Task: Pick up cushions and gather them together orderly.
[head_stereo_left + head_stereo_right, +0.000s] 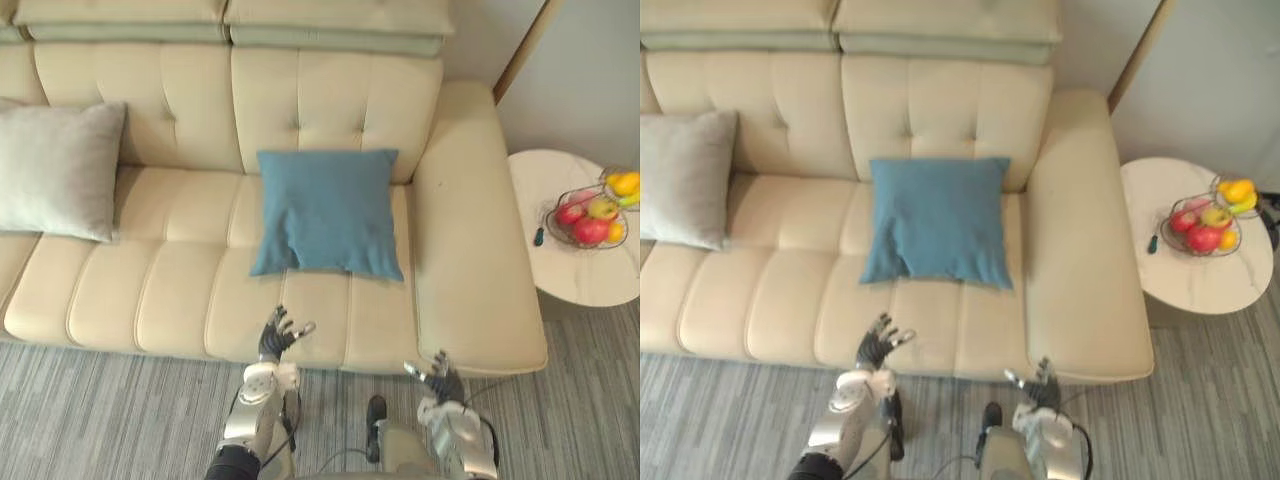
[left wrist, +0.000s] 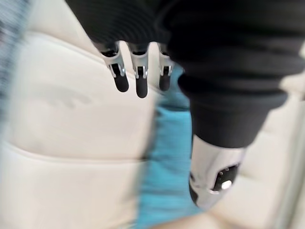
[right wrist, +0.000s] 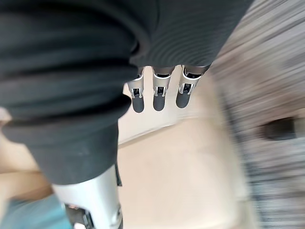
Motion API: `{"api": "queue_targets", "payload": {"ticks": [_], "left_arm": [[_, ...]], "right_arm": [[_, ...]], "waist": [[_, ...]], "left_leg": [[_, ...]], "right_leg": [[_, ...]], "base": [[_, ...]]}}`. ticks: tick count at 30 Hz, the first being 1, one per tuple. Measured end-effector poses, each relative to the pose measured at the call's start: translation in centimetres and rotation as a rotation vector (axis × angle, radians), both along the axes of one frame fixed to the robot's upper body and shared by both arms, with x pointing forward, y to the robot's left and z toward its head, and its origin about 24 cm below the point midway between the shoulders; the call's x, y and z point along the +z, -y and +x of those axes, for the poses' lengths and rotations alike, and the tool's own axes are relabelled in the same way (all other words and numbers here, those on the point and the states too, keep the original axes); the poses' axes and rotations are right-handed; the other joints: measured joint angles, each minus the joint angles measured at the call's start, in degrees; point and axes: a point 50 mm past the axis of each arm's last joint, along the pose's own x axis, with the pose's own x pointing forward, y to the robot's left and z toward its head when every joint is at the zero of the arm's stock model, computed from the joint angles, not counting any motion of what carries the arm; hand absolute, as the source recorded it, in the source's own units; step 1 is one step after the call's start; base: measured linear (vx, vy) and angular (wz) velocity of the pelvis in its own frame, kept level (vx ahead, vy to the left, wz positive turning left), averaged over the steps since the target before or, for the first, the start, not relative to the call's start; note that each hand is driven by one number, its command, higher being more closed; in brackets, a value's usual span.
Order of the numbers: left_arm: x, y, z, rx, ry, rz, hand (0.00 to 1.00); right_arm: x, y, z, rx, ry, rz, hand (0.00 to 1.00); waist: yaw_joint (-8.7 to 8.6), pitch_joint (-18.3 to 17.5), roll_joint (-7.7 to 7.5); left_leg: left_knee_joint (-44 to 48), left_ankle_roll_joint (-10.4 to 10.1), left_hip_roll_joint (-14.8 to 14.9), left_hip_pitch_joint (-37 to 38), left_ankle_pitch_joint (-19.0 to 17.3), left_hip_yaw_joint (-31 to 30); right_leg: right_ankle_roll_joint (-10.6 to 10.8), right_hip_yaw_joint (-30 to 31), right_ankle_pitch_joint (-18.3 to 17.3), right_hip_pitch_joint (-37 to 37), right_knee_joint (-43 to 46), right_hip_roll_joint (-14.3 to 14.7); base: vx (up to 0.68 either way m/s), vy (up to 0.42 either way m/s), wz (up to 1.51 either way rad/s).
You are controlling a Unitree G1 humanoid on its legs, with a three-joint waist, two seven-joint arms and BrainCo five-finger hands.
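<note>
Blue cushion (image 1: 326, 212) lies mid-seat on sofa (image 1: 150, 300), top edge against backrest. Grey cushion (image 1: 55, 170) well apart, toward my left. My left hand (image 1: 278, 335) and right hand (image 1: 440, 380) both spread, empty, near seat's front edge (nothing touched yet). Plan: reach in, grip blue one by both side edges, lift level, no dragging.

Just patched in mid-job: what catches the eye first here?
A blue cushion sits against the backrest of the cream sofa, a grey cushion apart to its left. The left hand and right hand hover open and empty by the sofa's front edge. Bright fruit fills a basket on the round table at right.
</note>
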Motion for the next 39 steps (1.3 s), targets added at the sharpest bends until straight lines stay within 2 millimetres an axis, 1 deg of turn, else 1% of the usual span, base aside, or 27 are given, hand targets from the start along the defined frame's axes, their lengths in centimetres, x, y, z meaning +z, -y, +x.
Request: {"api": "queue_targets", "payload": {"ticks": [2,4,8,9,12,13,16,17,18,19,20,28,33,39], "left_arm": [[-0.9,-0.4,-0.9,0.001,-0.047,0.025,0.00],[-1.2,-0.7,-1.2,0.000,-0.067,0.037,0.00],[-2.1,-0.7,-1.9,0.000,-0.114,0.033,0.00],[-2.5,-0.9,-2.4,0.012,-0.139,0.034,0.00],[-2.9,-1.1,-2.9,0.009,-0.166,0.055,0.00],[-3.2,-1.5,-3.1,0.017,-0.183,0.079,0.00],[-3.7,-2.4,-3.8,0.054,-0.226,0.137,0.00],[-4.2,-2.7,-4.5,0.082,-0.266,0.148,0.00],[-4.3,-2.9,-4.7,0.091,-0.277,0.156,0.00],[-4.7,-3.2,-5.3,0.115,-0.311,0.165,0.00],[-5.9,-3.7,-7.8,0.188,-0.423,0.166,0.00],[-6.2,-3.9,-8.1,0.218,-0.442,0.142,0.00],[-6.5,-4.2,-8.4,0.245,-0.462,0.039,0.00],[-6.8,-4.3,-8.6,0.271,-0.465,-0.083,0.00]], "right_arm": [[-1.0,-0.3,-1.4,0.003,-0.074,0.028,0.00],[-1.4,-0.4,-1.9,0.003,-0.099,0.038,0.00],[-1.6,-0.3,-2.3,-0.025,-0.113,0.055,0.00],[-1.8,-0.3,-2.6,-0.037,-0.124,0.063,0.00],[-2.0,-0.3,-2.9,-0.053,-0.139,0.069,0.00],[-2.0,-0.5,-2.9,-0.059,-0.141,0.077,0.00],[-2.1,-0.4,-3.1,-0.076,-0.149,0.078,0.00],[-2.2,-0.5,-3.2,-0.082,-0.155,0.081,0.00],[-2.2,-0.5,-3.2,-0.082,-0.156,0.081,0.00],[-2.2,-0.5,-3.2,-0.085,-0.160,0.081,0.00],[-2.5,-0.3,-3.6,-0.120,-0.194,0.088,0.00],[-2.6,-0.4,-3.6,-0.115,-0.201,0.096,0.00],[-3.0,-0.6,-3.7,-0.108,-0.236,0.136,0.00],[-3.1,-0.5,-3.7,-0.090,-0.254,0.164,0.00]], "waist": [[-0.01,-1.6,-0.04],[-0.02,-2.0,-0.13],[0.01,-2.4,-0.32],[-0.02,-2.9,-0.41],[-0.04,-3.5,-0.47],[-0.05,-3.7,-0.49],[-0.01,-3.8,-0.57],[-0.04,-3.8,-0.57],[-0.03,-3.8,-0.57],[0.00,-3.8,-0.57],[0.25,-4.7,-0.32],[0.15,-4.7,-0.34],[-0.01,-4.8,-0.33],[-0.43,-4.6,0.13]], "left_leg": [[-2.8,-0.4,-0.5,2.3,0.6,0.2],[-3.9,-0.3,-0.7,3.5,1.0,0.4],[-6.3,-0.5,-1.1,6.4,1.8,1.2],[-7.3,-0.6,-1.3,7.5,1.9,1.5],[-7.8,-0.7,-1.5,8.5,2.1,1.5],[-8.5,-0.7,-1.6,9.2,2.1,1.5],[-9.2,-0.7,-1.7,10.2,2.1,1.7],[-9.5,-0.7,-1.8,11.0,2.1,1.7],[-9.6,-0.7,-1.8,11.3,2.1,1.7],[-10.1,-0.7,-1.9,11.8,2.1,1.7],[-11.4,-0.6,-2.9,14.0,1.9,1.6],[-11.4,-0.6,-2.8,14.4,1.8,1.8],[-11.4,-1.1,-2.5,16.5,1.3,3.0],[-11.4,-1.5,-1.6,18.2,0.9,4.3]], "right_leg": [[0.4,0.0,0.2,1.6,-1.6,0.0],[0.3,0.0,0.5,2.5,-2.1,-0.2],[0.4,0.0,0.7,4.7,-3.5,-0.2],[0.5,0.1,0.7,5.5,-4.0,-0.2],[0.7,0.2,0.9,6.9,-5.0,-0.2],[0.8,0.1,0.9,7.4,-5.4,-0.2],[0.8,0.0,0.9,8.6,-5.7,-0.1],[0.8,-0.1,1.0,9.4,-6.4,-0.2],[0.8,-0.1,1.0,9.6,-6.5,-0.2],[0.8,-0.1,1.0,10.2,-6.7,-0.2],[1.1,-0.5,0.9,12.4,-8.3,-0.9],[1.1,-0.5,0.9,13.0,-8.7,-0.9],[1.1,0.1,1.1,15.2,-9.9,-0.5],[0.6,1.3,1.5,16.9,-11.3,0.6]], "base": [[0.05,0.010,-0.04],[0.02,0.006,-0.01],[0.08,0.017,-0.04],[0.09,0.015,-0.06],[0.11,0.008,-0.03],[0.11,0.006,0.00],[0.09,0.006,-0.01],[0.04,0.009,-0.02],[0.00,0.000,0.00],[0.00,0.000,0.00],[0.00,0.000,0.00],[0.00,0.000,0.00],[0.02,-0.004,-0.08],[0.01,-0.018,-0.09]]}}
